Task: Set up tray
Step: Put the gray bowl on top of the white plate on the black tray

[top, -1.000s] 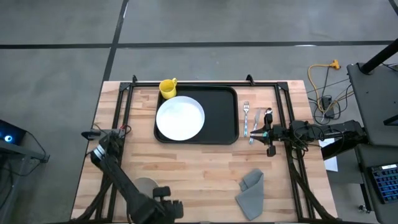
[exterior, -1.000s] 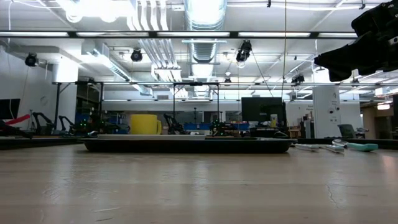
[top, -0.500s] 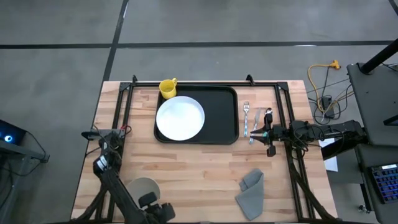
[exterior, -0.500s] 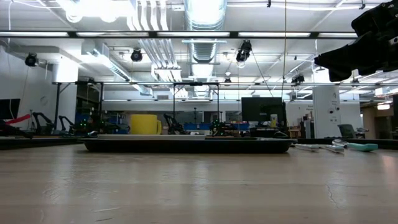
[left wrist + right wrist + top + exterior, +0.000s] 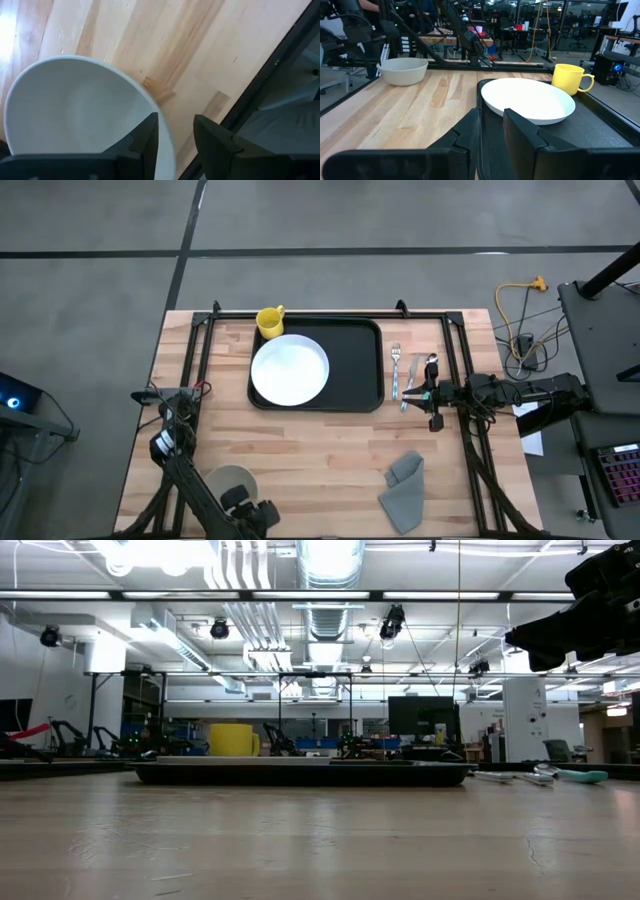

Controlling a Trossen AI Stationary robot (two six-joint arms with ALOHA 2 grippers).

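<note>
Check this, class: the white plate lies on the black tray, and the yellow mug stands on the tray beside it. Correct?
That is correct: the mug stands on the tray, at its far left corner. The plate does lie on the tray. The high view shows both.

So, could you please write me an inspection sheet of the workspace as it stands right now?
Surface: wooden table, bare at its middle.
Job's things: black tray at the far side, white plate on its left half.
Clutter: yellow mug at the tray's far left corner; fork and other cutlery right of the tray; grey cloth near right; white bowl near left.
Grippers: left gripper open over the bowl's rim; right gripper by the cutlery, slightly open, holding nothing.
Cables: yellow cord on the floor, right.
Surroundings: grey floor; workshop behind.
</note>
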